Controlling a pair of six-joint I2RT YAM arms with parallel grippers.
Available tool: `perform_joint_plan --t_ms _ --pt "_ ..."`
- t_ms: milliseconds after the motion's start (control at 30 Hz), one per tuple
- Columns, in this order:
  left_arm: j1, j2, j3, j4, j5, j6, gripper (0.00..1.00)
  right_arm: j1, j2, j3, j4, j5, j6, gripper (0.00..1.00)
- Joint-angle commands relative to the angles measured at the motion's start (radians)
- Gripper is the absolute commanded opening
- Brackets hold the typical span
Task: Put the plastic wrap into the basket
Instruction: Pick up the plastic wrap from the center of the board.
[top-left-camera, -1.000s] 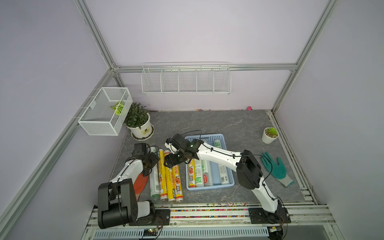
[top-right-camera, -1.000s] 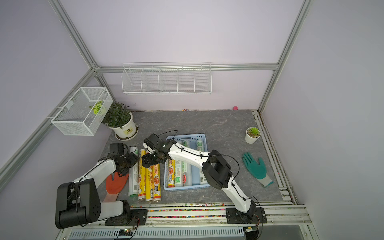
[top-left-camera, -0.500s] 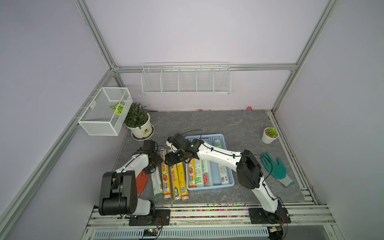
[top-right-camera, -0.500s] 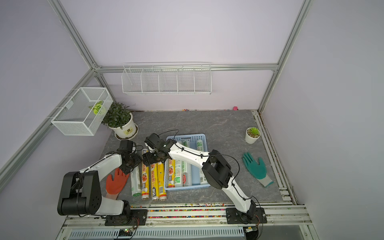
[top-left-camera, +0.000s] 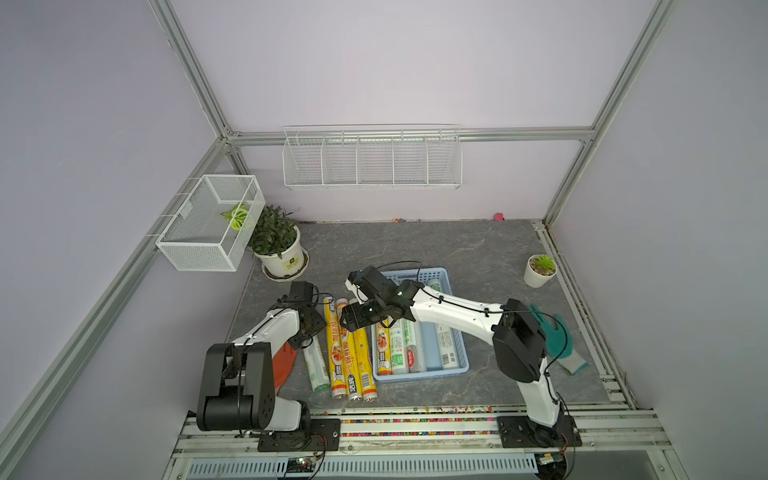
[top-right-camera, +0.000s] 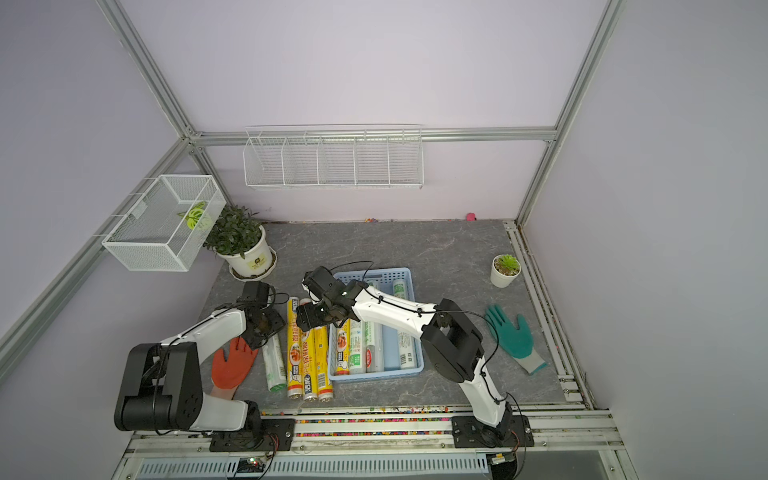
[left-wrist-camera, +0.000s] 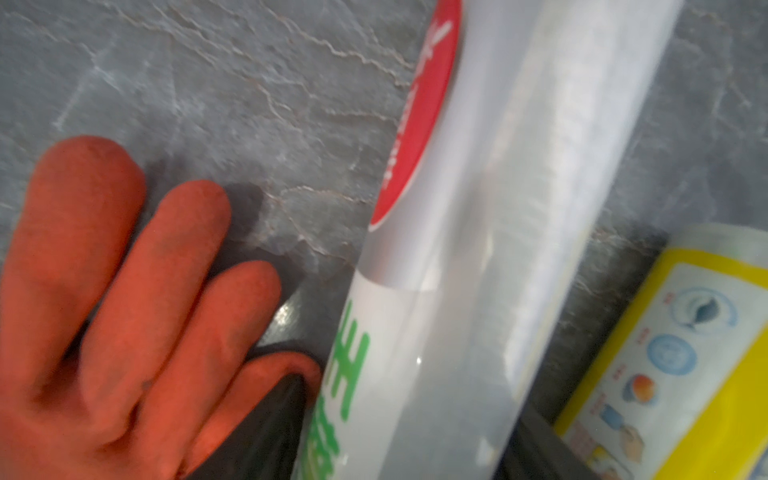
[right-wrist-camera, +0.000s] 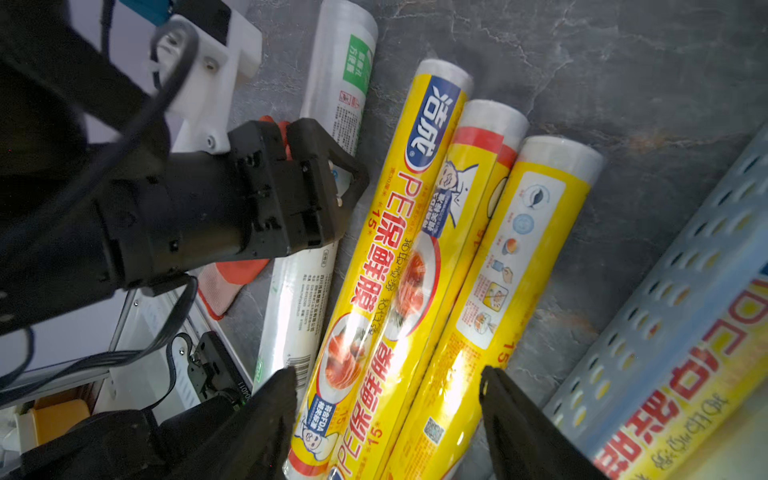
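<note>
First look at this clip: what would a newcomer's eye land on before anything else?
Three bright yellow rolls lie side by side on the grey table, with the open right gripper just above them. Right beside them, the blue basket holds several more rolls. An orange glove lies next to the left arm.

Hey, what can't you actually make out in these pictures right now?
- Left gripper around the clear roll: the left wrist view is blurred and crops the fingers, so the grip is unclear.
- Basket: the right arm covers its far half in both top views.
- Orange glove: the left arm hides part of it.
</note>
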Motion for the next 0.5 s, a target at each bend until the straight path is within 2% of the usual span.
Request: perform_joint_plan --t_ms 0,267,467 --pt "-0.014 0.064 -0.033 -0.071 0.115 -0.004 0.67 -0.009 -0.045 -0.029 0.015 0.001 0.015 0.75" --pt "-0.014 -0.002 -0.010 -0.098 0.127 -0.004 0.46 -0.025 -0.063 -0.032 0.007 0.008 0.025 0.75" --pt "-0.014 -0.132 0.070 -0.190 0.119 0.016 0.31 -0.038 -0.097 -0.038 -0.014 0.021 0.030 0.74"
